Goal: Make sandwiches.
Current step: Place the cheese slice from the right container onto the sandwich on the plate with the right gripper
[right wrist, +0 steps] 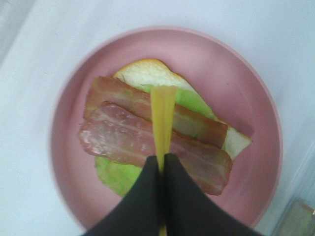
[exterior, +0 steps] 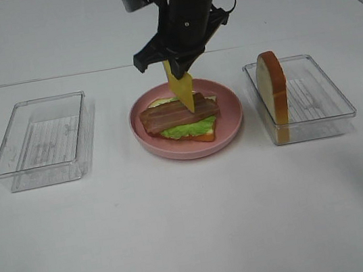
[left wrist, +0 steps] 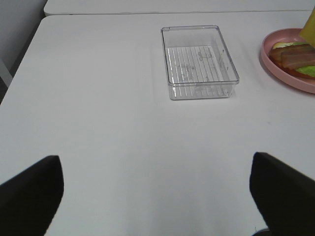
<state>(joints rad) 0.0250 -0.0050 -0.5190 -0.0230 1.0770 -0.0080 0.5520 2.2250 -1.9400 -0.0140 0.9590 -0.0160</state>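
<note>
- Cheese step, I judge. Right gripper (exterior: pixel 178 65) has its fingers pinched on the cheese slice (exterior: pixel 181 89), which hangs on edge over the bacon strips (exterior: pixel 178 114).
- Stack so far: bottom bread (exterior: pixel 203 133), lettuce (exterior: pixel 184 130), bacon, on the pink plate (exterior: pixel 231 125) mid-bench.
- Next: lower, lay cheese flat, release.
- Second bread slice (exterior: pixel 274 95) waits upright in the tray (exterior: pixel 328 114) toward the bench's right edge.
- Left gripper (left wrist: pixel 157 196): fingers apart, holding nothing, well back from the left tray (left wrist: pixel 199 61).
- No readable writing.

The right claw (exterior: pixel 176 65) is a matte black, boxy assembly with small pale screw heads on its dark housing and a black cable looping beside it. Its fingers (right wrist: pixel 142 201) taper to smooth black wedges. The left claw (left wrist: pixel 157 191) shows only two blunt black fingertips (left wrist: pixel 32 189).
</note>
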